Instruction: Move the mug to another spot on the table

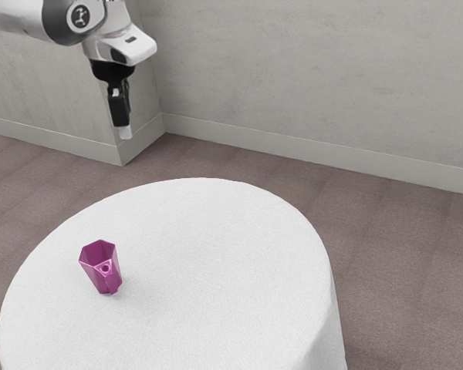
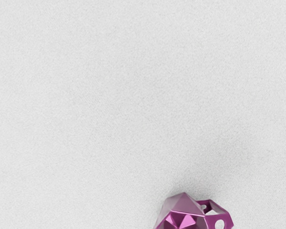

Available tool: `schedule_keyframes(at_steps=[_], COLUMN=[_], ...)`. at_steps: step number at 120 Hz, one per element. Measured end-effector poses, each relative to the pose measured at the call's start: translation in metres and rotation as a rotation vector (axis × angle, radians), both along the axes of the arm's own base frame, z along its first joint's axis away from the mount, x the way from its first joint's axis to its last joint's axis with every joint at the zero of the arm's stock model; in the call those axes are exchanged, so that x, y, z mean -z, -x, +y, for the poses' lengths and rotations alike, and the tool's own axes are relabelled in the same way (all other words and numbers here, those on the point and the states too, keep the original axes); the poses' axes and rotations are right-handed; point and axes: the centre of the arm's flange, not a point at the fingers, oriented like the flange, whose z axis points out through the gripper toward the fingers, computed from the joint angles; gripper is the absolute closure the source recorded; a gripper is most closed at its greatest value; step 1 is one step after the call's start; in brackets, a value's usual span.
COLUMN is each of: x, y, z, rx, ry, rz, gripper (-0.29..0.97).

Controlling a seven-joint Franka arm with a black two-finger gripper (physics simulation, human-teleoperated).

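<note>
A magenta faceted mug stands upright on the round white table, near the table's edge at the exterior view's left, its small handle facing the front. My gripper hangs pointing down, high above the table's far side and well apart from the mug, and it carries nothing. In the wrist view the mug is seen from above on the white tabletop, with its handle holes showing.
A grey wall with a pale baseboard runs behind the table. A wall corner juts out below my hand. Brown floor surrounds the table. White tabletop stretches from the mug toward the exterior view's right.
</note>
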Motion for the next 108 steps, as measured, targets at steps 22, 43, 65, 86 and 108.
schedule_keyframes(at_steps=[22,43,65,86,108], x=[0.002,0.003,0.014,0.062,0.137], y=[-0.001,0.001,0.046,0.060,0.102], z=[0.000,0.000,-0.024,-0.036,-0.045], rx=[0.003,0.005,0.078,0.229,0.489], ry=[0.001,0.002,-0.005,-0.009,-0.093], rz=[0.004,0.008,0.050,0.164,0.218], gripper=[0.00,0.00,0.00,0.00,0.00])
